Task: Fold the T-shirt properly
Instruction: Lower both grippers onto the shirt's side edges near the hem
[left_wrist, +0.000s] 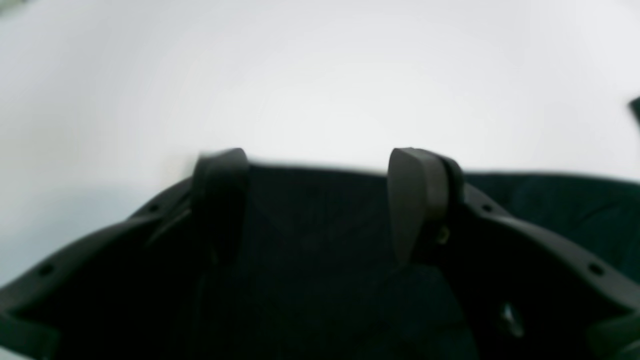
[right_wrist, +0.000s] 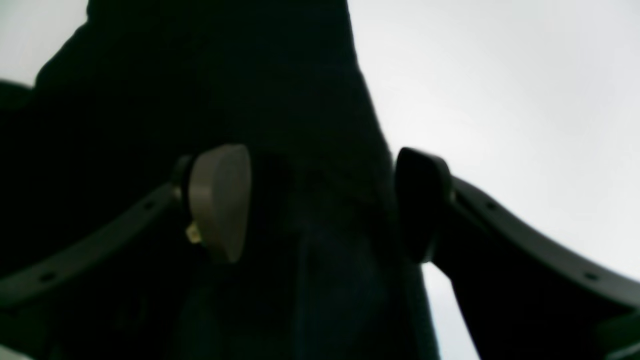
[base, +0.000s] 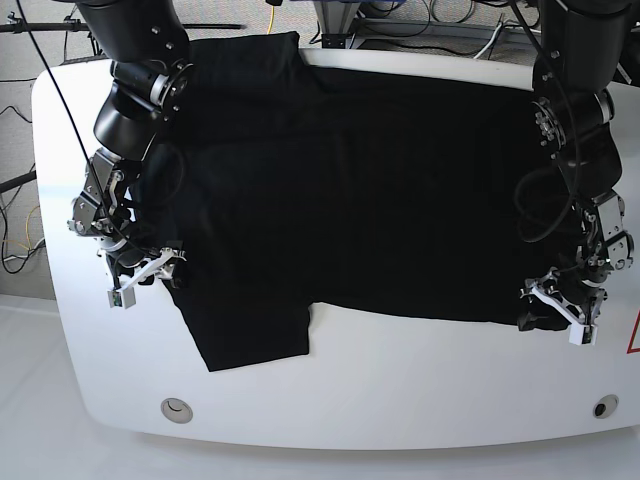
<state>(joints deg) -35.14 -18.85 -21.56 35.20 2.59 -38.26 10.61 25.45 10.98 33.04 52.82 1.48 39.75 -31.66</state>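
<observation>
Black T-shirt (base: 350, 180) spread flat across white table (base: 400, 400), print not visible, so presumably face down. One sleeve reaching upper left of base frame, other sleeve hanging toward lower left; hem edge at right side of frame.

Right gripper (base: 150, 268) at left of base view, low over shirt edge near the lower sleeve. Right wrist view: fingers (right_wrist: 220, 200) spread wide, a band of black cloth lying between them, neither pad pressing it. Nothing gripped.

Left gripper (base: 558, 305) at right of base view, down at lower corner of the hem. Left wrist view: fingers (left_wrist: 417, 200) wide apart, straddling cloth edge (left_wrist: 320, 215), white table beyond. Cloth between pads but not pinched.

Placement reads as a paired pick: each gripper set astride a near-side edge point, one by the sleeve, one at the hem, likely so both ends of that long edge can lift together for a lengthwise fold toward top of frame. Judgement: early stage, no fold visible yet.

Next call: close on single layer at each edge. Risk: pads sliding off thin fabric, or catching two layers near the sleeve seam.

Wrist views blurred; contact with table not discernible.
</observation>
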